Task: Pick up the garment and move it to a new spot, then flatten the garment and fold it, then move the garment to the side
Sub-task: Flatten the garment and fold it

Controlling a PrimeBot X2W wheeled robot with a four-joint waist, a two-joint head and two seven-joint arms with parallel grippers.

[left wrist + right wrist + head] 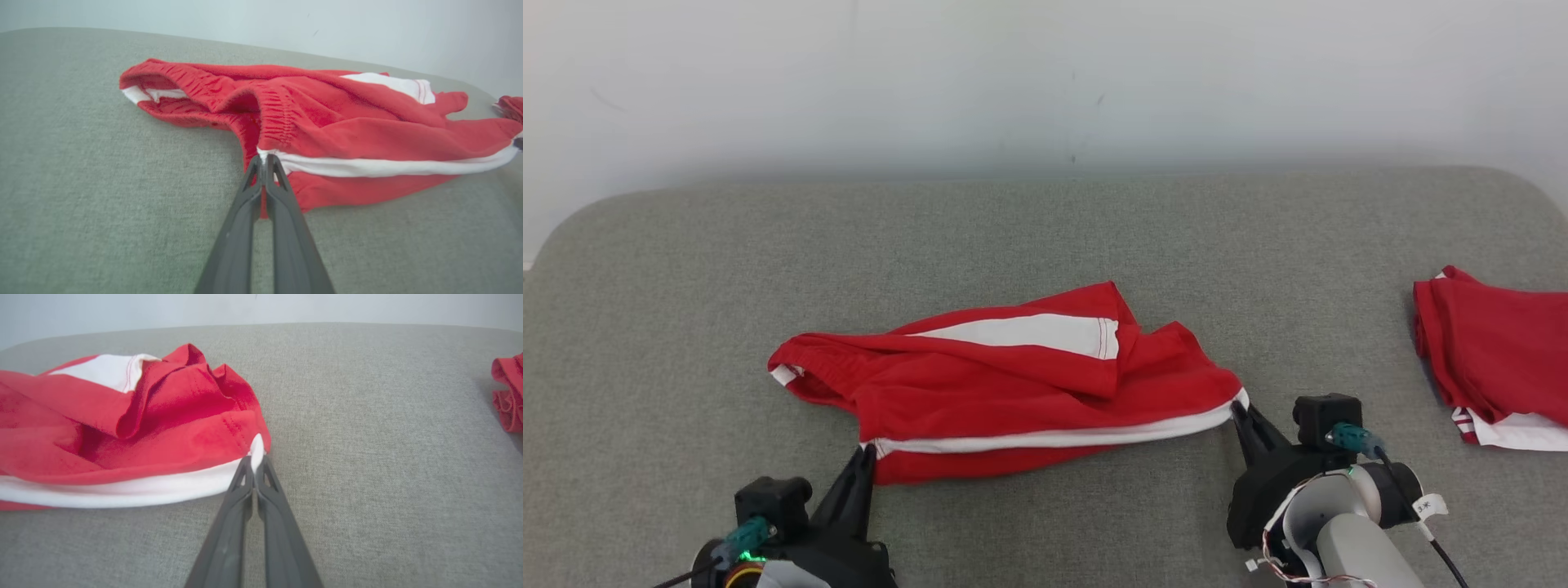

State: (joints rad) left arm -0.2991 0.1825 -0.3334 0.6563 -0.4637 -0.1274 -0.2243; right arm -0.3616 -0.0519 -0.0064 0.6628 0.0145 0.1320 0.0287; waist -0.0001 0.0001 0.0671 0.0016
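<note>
The garment (1005,380) is a pair of red shorts with white side stripes, lying crumpled on the grey padded surface (1045,237) in the middle. My left gripper (869,449) is shut on its near-left corner, where the elastic waistband meets the white stripe (264,157). At the right end my right gripper (1238,406) is shut on the white hem corner (256,455). The white stripe (1054,438) sags between the two grips. In the left wrist view the waistband (192,87) gapes open at the far left.
A second red and white garment (1494,359) lies folded at the right edge of the surface, also seen in the right wrist view (508,396). A pale wall (1045,82) rises behind the surface's far edge. Bare grey fabric surrounds the shorts.
</note>
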